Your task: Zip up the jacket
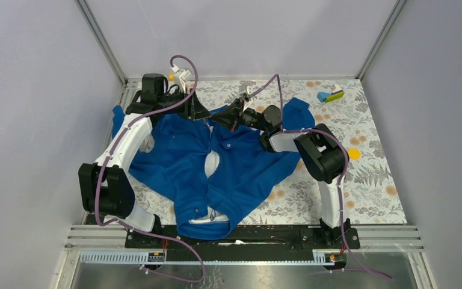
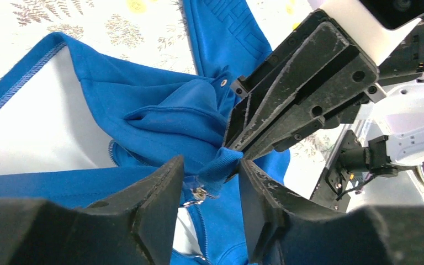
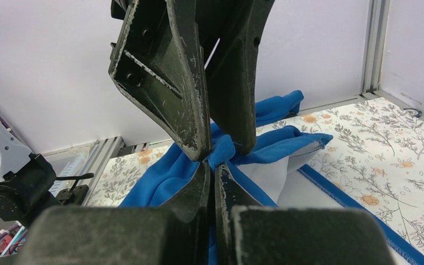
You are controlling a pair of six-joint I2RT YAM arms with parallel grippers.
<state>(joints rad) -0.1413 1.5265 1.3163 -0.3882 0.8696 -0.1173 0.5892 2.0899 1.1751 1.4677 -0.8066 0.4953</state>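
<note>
On the flower-patterned bench [image 1: 373, 180], the jacket [image 1: 240, 162] lies face up with its collar toward the arm bases and its hem at the far side, the front gaping so that white lining shows along the middle. Both arms reach to the far hem, where the right gripper [image 2: 233, 152] is pinched tight on a bunched corner of blue fabric. The left gripper [image 2: 210, 168] straddles that same corner with its jaws standing apart (whether the pads press the cloth cannot be told). Just below hangs the small metal zipper pull [image 2: 199, 193]. The step in hand looks like joining the two zipper ends at the hem. The next move likely calls for the left gripper to take the slider side while the right lets the fabric go. The grippers crowd each other near the back wall, but the line toward the collar lies free between the arms. The toy blocks [image 1: 331, 95] sit well apart.
</note>
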